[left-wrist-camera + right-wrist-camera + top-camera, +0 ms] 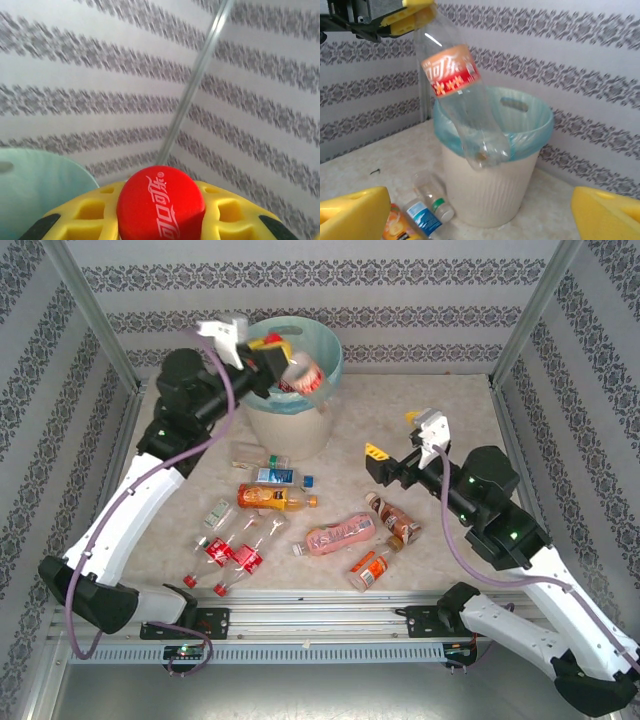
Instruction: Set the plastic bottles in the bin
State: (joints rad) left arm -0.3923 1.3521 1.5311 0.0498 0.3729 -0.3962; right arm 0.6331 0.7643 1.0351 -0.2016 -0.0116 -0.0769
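Closest to the arm bases, loose plastic bottles lie on their sides on the table [350,425], all lower than both sets of jaws. Two red-labelled bottles [215,550] lie slantwise, well nearer than the left jaws. A small orange bottle [372,568], a pink bottle [338,535] lying crosswise with its cap to the left, and a brown bottle [395,518] lie just nearer than the right jaws.

The right jaws, on the right arm [500,510], stand released. Their yellow fingers [352,212] are spread wide with nothing between them, and they face the bin. To their left an orange-juice bottle [270,498] lies crosswise with its cap pointing toward them, and a blue-labelled bottle [272,475] lies just beyond it.

Farther off, the left jaws are clenched on the neck end of a clear bottle [452,100] with a red label. Its red cap [161,205] shows between their yellow pads [90,215]. The bottle's long axis slants down from the jaws, cap uppermost and base lowest, hanging over the mouth of the bin [290,435]. A blue liner [540,125] wraps the bin's rim.
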